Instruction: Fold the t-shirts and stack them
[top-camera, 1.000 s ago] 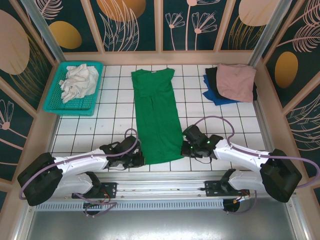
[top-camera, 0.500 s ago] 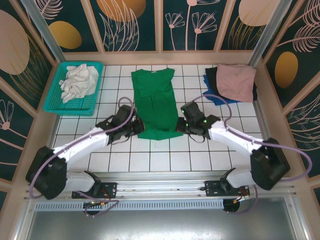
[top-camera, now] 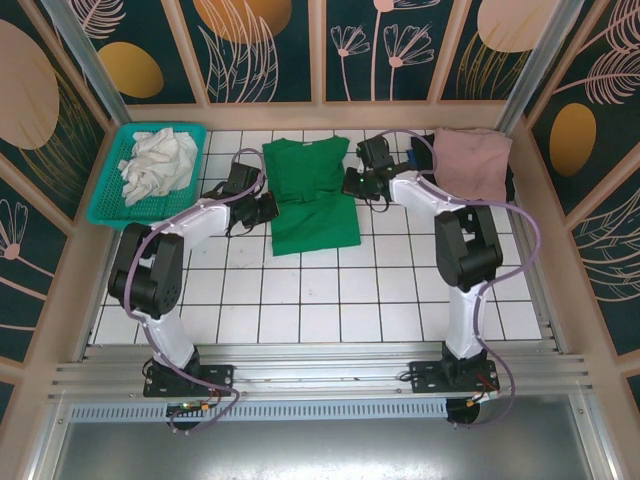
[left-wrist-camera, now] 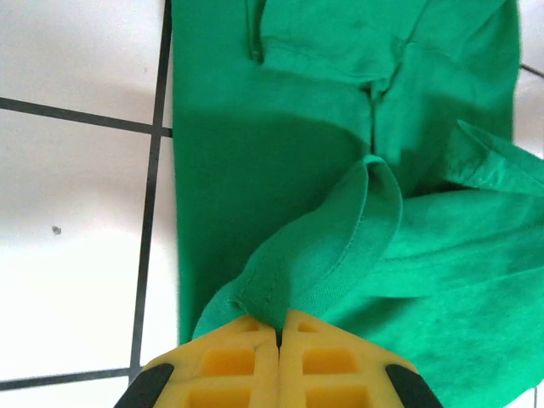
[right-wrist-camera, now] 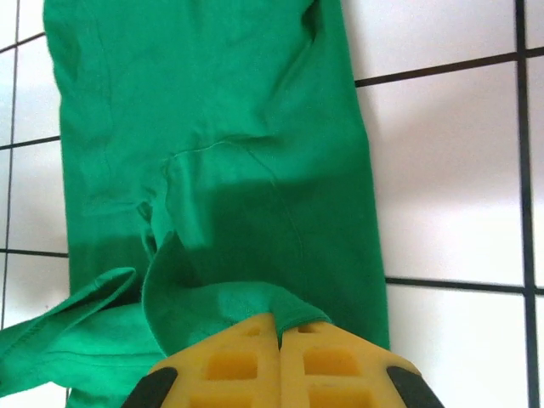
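Note:
The bright green t-shirt (top-camera: 312,195) lies on the tiled table, its lower half doubled up over the upper half. My left gripper (top-camera: 266,207) is at its left edge, shut on the hem (left-wrist-camera: 319,255). My right gripper (top-camera: 350,185) is at its right edge, shut on the hem (right-wrist-camera: 246,302). Both yellow finger pairs (left-wrist-camera: 255,361) (right-wrist-camera: 255,365) are pressed together with cloth pinched between them. At the back right the dusty pink shirt (top-camera: 470,160) lies folded on top of the black shirt (top-camera: 423,155) and the blue shirt (top-camera: 432,192).
A teal mesh basket (top-camera: 152,175) holding crumpled white cloth (top-camera: 158,162) stands at the back left. White tiles with black lines (top-camera: 330,300) stretch between the shirt and the arm bases. Patterned walls close in the back and sides.
Both grippers have carried the green shirt's bottom hem from the near edge to the far part of the table, folding the shirt in half. The arms now stretch far forward.

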Controlling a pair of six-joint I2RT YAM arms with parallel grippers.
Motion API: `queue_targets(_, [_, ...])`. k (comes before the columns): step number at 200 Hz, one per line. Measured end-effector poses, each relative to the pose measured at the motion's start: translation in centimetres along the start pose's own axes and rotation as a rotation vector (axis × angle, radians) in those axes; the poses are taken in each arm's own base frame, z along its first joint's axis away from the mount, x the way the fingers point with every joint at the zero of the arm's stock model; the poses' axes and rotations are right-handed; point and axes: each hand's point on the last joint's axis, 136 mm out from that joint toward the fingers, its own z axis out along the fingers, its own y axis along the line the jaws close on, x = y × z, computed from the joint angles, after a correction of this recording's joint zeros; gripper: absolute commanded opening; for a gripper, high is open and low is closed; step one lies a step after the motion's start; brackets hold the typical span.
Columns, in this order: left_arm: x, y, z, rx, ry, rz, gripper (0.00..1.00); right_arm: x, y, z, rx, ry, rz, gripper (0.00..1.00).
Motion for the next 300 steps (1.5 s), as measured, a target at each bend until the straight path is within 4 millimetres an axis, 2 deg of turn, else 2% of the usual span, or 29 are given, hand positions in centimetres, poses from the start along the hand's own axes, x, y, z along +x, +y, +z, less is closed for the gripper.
queue_targets(37, [-0.2, 0.6, 1.5, 0.003, 0.036, 0.003, 0.0, 0.9, -0.6, 1.9, -0.001, 0.061, 0.0, 0.0])
queue_targets(75, [-0.1, 0.2, 1.0, 0.029, 0.045, 0.021, 0.0, 1.8, -0.8, 1.3, -0.011, 0.083, 0.0, 0.0])
queue_targets(87, [0.3, -0.2, -0.1, 0.049, 0.043, 0.027, 0.0, 2.9, -0.9, 0.1, -0.022, 0.092, 0.001, 0.0])
queue_targets(109, [1.5, -1.1, -3.9, 0.096, 0.023, 0.045, 0.0, 5.2, -0.5, -3.3, -0.052, 0.101, -0.006, 0.0])
queue_targets(135, [3.5, -3.0, -8.9, 0.173, -0.016, 0.091, 0.0, 8.0, 1.5, -8.3, -0.135, 0.076, -0.049, 0.0])
queue_targets(152, [6.2, -4.7, -11.6, 0.237, -0.013, 0.143, 0.0, 9.9, 2.9, -11.4, -0.201, 0.059, -0.079, 0.0])
queue_targets(174, [9.4, -5.6, -14.3, 0.308, 0.006, 0.186, 0.0, 12.5, 3.6, -14.7, -0.267, 0.042, -0.091, 0.0])
queue_targets(197, [10.5, -4.9, -15.1, 0.32, 0.001, 0.187, 0.0, 13.2, 3.3, -16.4, -0.295, 0.018, -0.083, 0.0])
queue_targets(217, [10.8, -4.3, -13.1, 0.291, 0.041, 0.174, 0.0, 12.7, 2.6, -15.3, -0.293, 0.024, -0.062, 0.0])
queue_targets(249, [10.1, -2.1, -6.8, 0.188, 0.16, 0.121, 0.0, 10.8, 0.2, -9.5, -0.223, 0.101, -0.01, 0.0])
queue_targets(273, [7.2, -1.0, -3.8, 0.152, 0.169, 0.098, 0.0, 7.9, -0.2, -5.3, -0.198, 0.12, -0.024, 0.0])
queue_targets(300, [2.4, -1.8, -2.5, 0.162, 0.107, 0.12, 0.0, 4.6, 0.1, -2.4, -0.208, 0.103, -0.051, 0.0])
